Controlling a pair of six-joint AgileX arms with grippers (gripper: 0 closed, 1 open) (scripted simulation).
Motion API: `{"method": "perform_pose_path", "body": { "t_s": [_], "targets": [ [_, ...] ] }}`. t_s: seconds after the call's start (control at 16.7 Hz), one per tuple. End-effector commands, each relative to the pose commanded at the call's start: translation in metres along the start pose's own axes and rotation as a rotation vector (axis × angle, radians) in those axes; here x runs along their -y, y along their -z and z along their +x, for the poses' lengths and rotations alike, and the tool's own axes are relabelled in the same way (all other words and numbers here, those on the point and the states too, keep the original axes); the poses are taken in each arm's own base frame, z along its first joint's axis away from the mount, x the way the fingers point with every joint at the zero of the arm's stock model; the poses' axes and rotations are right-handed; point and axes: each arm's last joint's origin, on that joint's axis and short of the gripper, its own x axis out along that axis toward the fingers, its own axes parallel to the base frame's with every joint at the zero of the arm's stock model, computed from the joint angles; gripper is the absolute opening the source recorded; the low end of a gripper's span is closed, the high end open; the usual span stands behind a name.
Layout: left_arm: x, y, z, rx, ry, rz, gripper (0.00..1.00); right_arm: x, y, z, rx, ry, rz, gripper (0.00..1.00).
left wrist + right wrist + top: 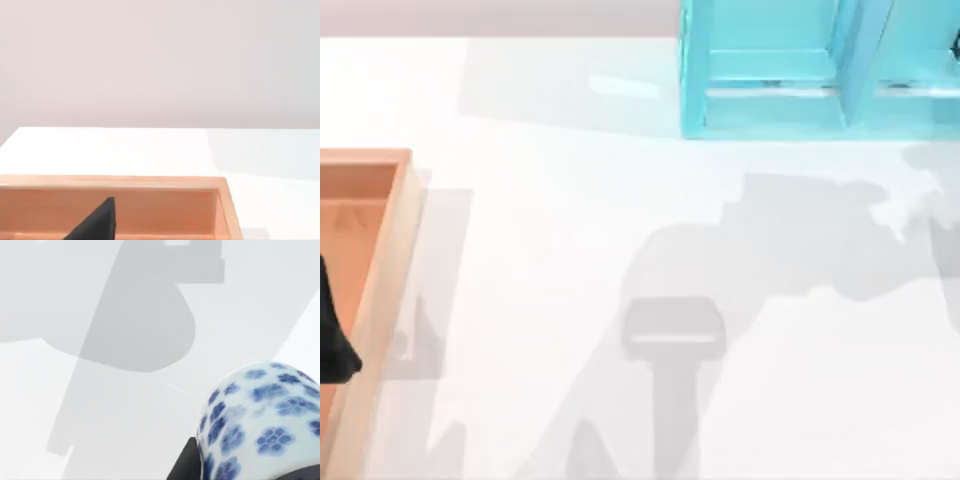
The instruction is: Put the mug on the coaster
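The mug, white with dark blue flower blotches, sits close up in the right wrist view, above the white table. Dark parts of my right gripper press against both of its sides, so the gripper is shut on it. The coaster is out of view. My left gripper is a black shape at the table's left edge, over the wooden tray, and its dark tip pokes up inside the tray in the left wrist view.
A shallow wooden tray lies along the left side, its rim near the left gripper. A cyan shelf unit stands at the back right. Grey arm shadows fall across the white table.
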Motion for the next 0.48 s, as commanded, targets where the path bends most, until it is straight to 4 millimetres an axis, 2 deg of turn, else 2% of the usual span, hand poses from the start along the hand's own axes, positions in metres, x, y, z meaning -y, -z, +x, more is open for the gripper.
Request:
{"method": "perform_pose_path", "body": {
  "t_s": [0.12, 0.24, 0.36, 0.48],
  "targets": [
    [0.0, 0.0, 0.0, 0.0, 0.0, 0.0, 1.0, 0.041, 0.031, -0.009, 0.007, -0.003, 0.171, 0.0],
    [0.0, 0.0, 0.0, 0.0, 0.0, 0.0, 1.0, 0.066, 0.054, -0.016, 0.016, -0.004, 0.287, 0.0],
    [0.0, 0.0, 0.0, 0.0, 0.0, 0.0, 1.0, 0.077, 0.067, -0.02, 0.023, -0.005, 0.348, 0.0],
    [0.0, 0.0, 0.0, 0.0, 0.0, 0.0, 1.0, 0.078, 0.068, -0.02, 0.024, -0.005, 0.355, 0.0]
  ]
}}
